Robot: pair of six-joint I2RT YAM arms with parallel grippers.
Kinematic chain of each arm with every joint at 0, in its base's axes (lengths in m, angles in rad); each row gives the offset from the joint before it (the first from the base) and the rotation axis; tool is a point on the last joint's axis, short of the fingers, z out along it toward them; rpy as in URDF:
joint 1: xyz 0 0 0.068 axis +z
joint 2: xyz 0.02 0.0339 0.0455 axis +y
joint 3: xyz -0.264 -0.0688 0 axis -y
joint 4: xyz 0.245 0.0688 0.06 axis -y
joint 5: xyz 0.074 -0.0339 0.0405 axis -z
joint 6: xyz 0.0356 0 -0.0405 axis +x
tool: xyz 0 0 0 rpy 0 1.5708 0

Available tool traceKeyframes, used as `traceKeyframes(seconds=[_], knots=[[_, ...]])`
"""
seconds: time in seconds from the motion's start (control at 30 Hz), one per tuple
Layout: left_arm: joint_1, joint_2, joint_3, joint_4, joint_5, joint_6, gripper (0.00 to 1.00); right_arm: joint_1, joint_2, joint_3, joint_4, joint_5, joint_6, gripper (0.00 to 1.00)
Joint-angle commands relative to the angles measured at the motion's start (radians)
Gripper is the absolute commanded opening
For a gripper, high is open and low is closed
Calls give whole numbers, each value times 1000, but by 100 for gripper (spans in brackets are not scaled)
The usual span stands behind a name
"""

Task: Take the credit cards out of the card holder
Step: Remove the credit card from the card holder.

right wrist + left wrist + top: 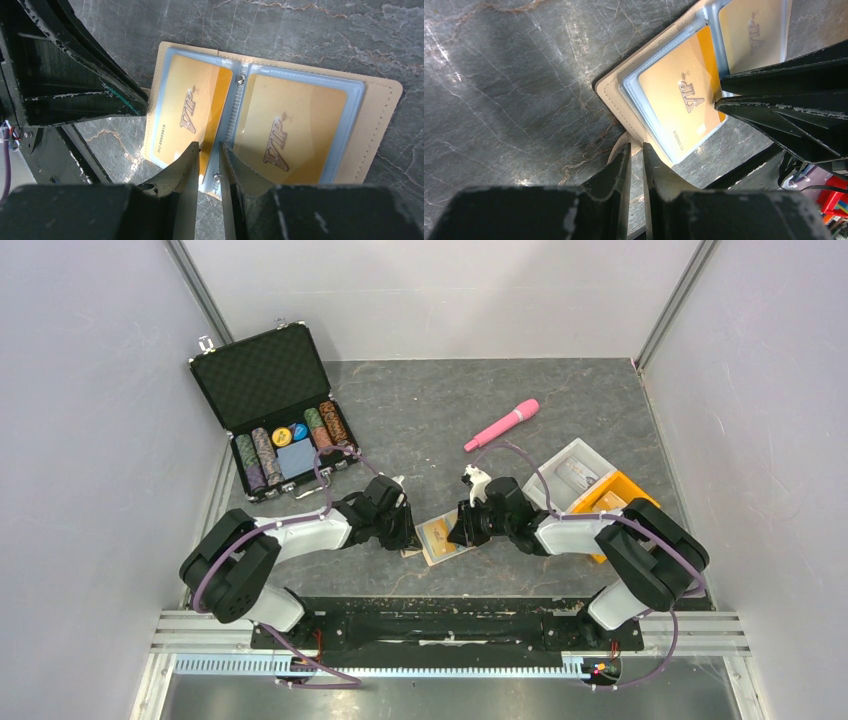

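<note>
Tabletop: left hand, right hand converge, pinching card holder.

**Left wrist view: the card holder lay open on the grey marbled table.**
Two gold credit cards marked VIP sat in its clear sleeves. The left gripper, jaws narrowly parted, met the holder's near tan edge. The right gripper reached in from the right, its tips at the nearer card's edge.

Bright, even overhead light, soft shadows, mild sheen on the credit cards, wrist views blurry up close.
</note>
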Motion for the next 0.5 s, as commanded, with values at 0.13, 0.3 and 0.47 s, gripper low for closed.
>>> traceKeyframes(seconds=[0.13, 0.3, 0.47], knots=[[1, 22, -27, 39, -6, 5, 20, -12, 29, -35, 116, -77, 46, 21], [1, 20, -32, 41, -5, 5, 19, -25, 25, -62, 184, -115, 67, 10], [1, 25, -32, 46, -3, 3, 19, -37, 22, -84, 251, -168, 97, 7]])
